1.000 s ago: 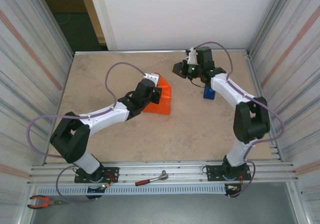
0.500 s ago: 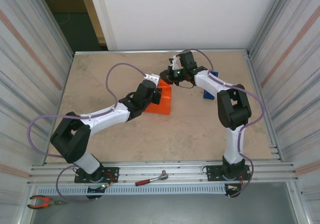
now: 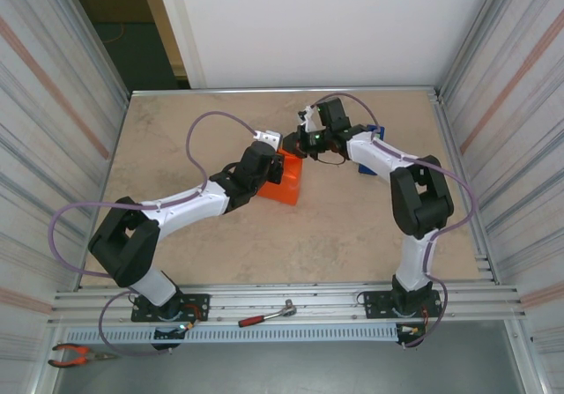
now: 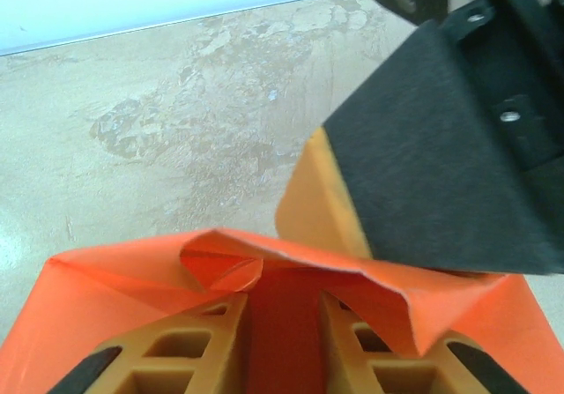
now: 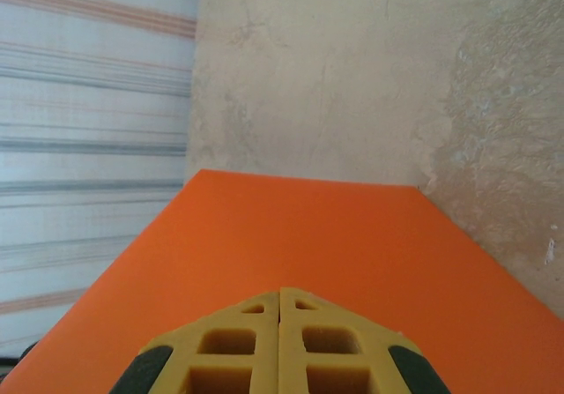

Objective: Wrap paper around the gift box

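Now left hand has its parted fingers inside the paper; right hand hovers closed, empty, over it.

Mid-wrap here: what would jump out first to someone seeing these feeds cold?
The bright orange paper, standing open at the top in the middle of the beige table, grabs the eye. The left end effector has its parted fingers in the opening, while the shut right end effector touches the rim from the right. A blue tape dispenser sits just to their right.
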Robot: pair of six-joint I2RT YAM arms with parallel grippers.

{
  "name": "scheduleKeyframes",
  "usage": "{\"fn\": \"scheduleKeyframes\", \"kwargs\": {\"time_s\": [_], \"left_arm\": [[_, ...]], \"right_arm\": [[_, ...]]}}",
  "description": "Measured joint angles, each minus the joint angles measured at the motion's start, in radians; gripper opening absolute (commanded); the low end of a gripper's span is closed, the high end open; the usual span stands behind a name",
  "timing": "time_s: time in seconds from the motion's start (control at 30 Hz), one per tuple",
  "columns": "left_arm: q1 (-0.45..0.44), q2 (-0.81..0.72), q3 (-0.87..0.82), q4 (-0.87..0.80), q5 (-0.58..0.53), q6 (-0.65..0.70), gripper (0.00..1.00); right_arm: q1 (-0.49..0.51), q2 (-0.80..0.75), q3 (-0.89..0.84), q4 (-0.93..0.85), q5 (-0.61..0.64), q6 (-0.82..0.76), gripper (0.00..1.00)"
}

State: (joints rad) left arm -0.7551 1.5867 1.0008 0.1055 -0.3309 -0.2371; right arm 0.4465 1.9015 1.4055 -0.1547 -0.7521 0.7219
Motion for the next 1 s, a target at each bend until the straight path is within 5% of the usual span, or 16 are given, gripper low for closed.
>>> {"fn": "scheduleKeyframes", "kwargs": {"time_s": [1.0], "left_arm": [[0.008, -0.014, 0.016, -0.052, 0.035, -0.023, 0.29]], "right_arm": [[0.026, -0.169, -0.187, 0.059, 0.107, -0.004, 0.00]]}}
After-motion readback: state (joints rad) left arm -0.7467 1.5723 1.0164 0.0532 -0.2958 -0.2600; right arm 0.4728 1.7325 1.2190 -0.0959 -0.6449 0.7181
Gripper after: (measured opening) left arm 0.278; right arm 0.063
